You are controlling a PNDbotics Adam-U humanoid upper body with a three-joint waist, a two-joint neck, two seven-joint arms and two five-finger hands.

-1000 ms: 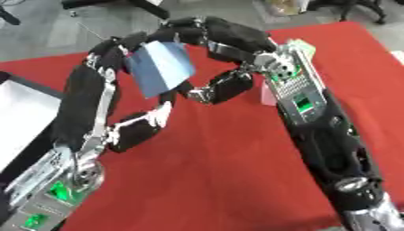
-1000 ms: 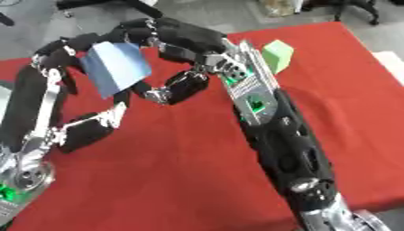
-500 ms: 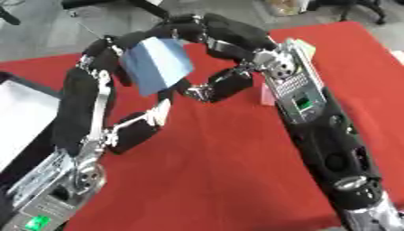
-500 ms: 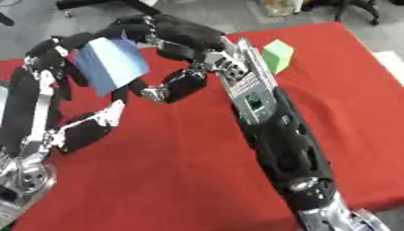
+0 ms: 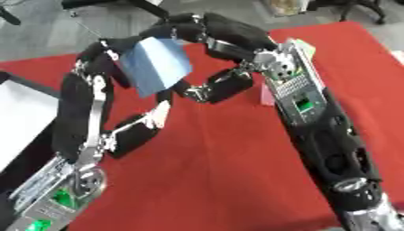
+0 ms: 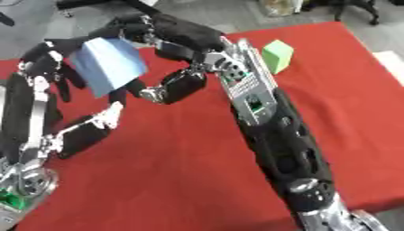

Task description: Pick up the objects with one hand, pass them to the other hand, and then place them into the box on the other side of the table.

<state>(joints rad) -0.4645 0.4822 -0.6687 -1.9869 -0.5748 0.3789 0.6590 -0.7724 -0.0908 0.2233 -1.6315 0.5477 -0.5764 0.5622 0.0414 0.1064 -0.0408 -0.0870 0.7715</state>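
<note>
The left hand is raised above the tabletop with its fingers curled round a light blue block, which stands tilted in the air at the fingertips. The thumb reaches up from below to the block's lower edge. The right hand reaches in from the right, its fingers bent over the block's top edge and its thumb pointing toward the block's lower right corner; whether that thumb touches the block cannot be told. Both hands meet over the far middle of the red tabletop.

A green cube rests on the tabletop just beyond the right forearm, seen clearly in the right eye view. A small pink thing shows beside the right wrist in the left eye view. A white box with a dark rim sits at the left edge of the tabletop, well apart from the block.
</note>
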